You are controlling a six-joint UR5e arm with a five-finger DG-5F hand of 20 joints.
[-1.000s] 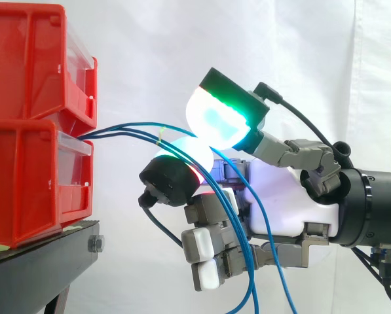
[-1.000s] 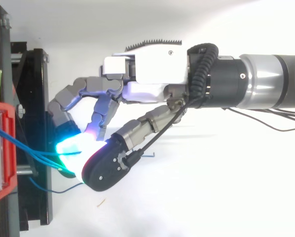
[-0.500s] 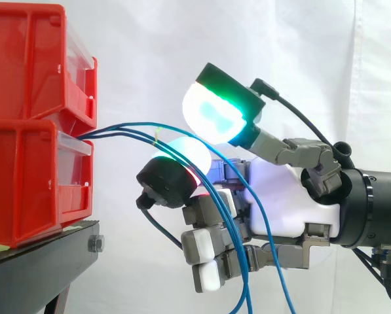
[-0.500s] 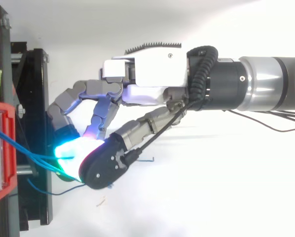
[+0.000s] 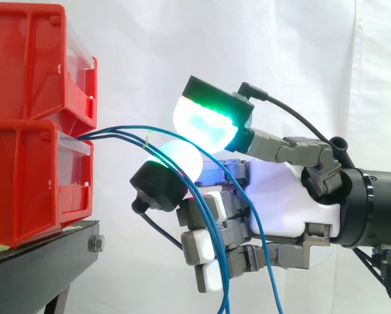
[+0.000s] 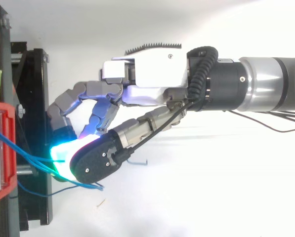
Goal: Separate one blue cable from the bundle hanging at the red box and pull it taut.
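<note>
Blue cables [image 5: 107,133] — thin, light, limp, smooth plastic sheath, likely slippery — leave glossy red bin [image 5: 25,176] at 9 o'clock, arc across hand [image 5: 280,203], drop toward 6 o'clock. Hand enters from 3 o'clock; cannot tell whether it grips any strand. Best hold, I judge: single strand near arc's top, pinched firmly; bundle tangles easily.

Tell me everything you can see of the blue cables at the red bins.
The blue cables are thin, flexible strands. They leave the front of the lower red bin, arch rightward, fan apart and droop in slack curves across the hand, out past the bottom edge. A yellow-green tag sits on one near the arch's top. Whether the hand grips any cannot be told.
</note>
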